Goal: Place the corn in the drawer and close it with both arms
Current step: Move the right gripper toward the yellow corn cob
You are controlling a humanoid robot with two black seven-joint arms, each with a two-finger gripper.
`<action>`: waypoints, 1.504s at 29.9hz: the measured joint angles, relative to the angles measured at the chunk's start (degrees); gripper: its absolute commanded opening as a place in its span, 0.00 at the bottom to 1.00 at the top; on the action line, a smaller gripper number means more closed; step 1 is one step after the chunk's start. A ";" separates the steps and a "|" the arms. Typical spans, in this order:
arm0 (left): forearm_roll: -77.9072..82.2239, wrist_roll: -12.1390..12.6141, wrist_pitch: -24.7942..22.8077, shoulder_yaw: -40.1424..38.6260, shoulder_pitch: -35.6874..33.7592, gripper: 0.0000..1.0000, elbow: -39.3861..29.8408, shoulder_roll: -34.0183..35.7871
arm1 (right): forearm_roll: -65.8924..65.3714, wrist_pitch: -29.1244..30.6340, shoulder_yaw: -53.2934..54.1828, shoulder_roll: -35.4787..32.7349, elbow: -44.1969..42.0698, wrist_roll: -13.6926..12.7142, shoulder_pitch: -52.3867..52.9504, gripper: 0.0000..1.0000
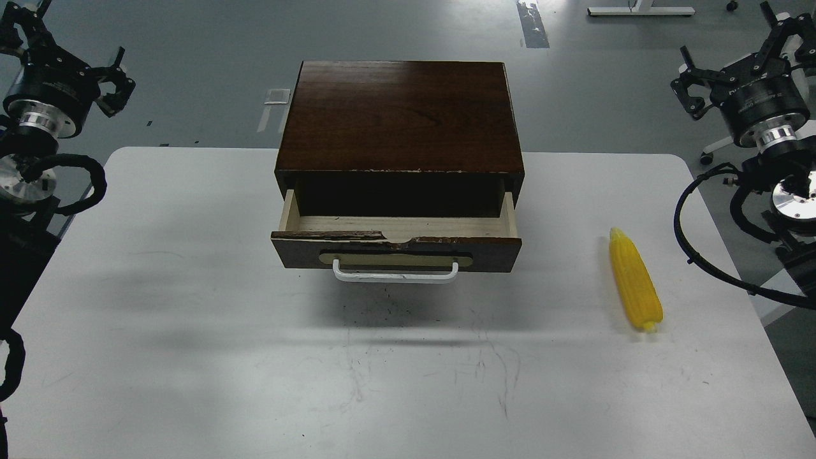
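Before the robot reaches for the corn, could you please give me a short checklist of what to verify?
1. Drawer pulled open: ok.
2. Drawer inside free of objects: cannot tell, the back is in shadow.
3. Corn lying free on the table, right of the drawer: ok.
4. Right gripper holding nothing: ok.
5. Left gripper holding nothing: ok.
6. Nothing lying between corn and drawer: ok.

Yellow corn (635,282); dark brown drawer (395,245), white handle (395,274); white table (191,319).
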 measured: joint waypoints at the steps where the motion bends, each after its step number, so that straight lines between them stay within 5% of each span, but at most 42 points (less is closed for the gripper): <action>1: 0.03 -0.03 0.00 0.02 0.20 0.98 0.00 0.00 | 0.00 0.00 0.00 0.00 -0.01 0.00 0.00 1.00; 17: -0.17 0.21 0.00 -0.04 1.85 0.98 0.02 -0.18 | -0.21 0.00 -0.20 -0.61 0.22 0.09 0.03 1.00; 22: -0.35 1.17 0.00 -0.23 1.86 0.98 0.04 1.35 | -3.22 0.00 -2.31 -7.31 0.81 0.25 2.42 1.00; 35: 0.17 1.37 0.00 0.17 2.87 0.98 -0.55 1.59 | -41.87 -6.97 -36.25 -19.32 17.63 -0.65 25.63 1.00; 45: 0.18 1.39 0.00 0.32 3.21 0.98 -0.53 3.69 | -73.20 -10.67 -49.25 -22.12 29.78 -3.13 27.40 1.00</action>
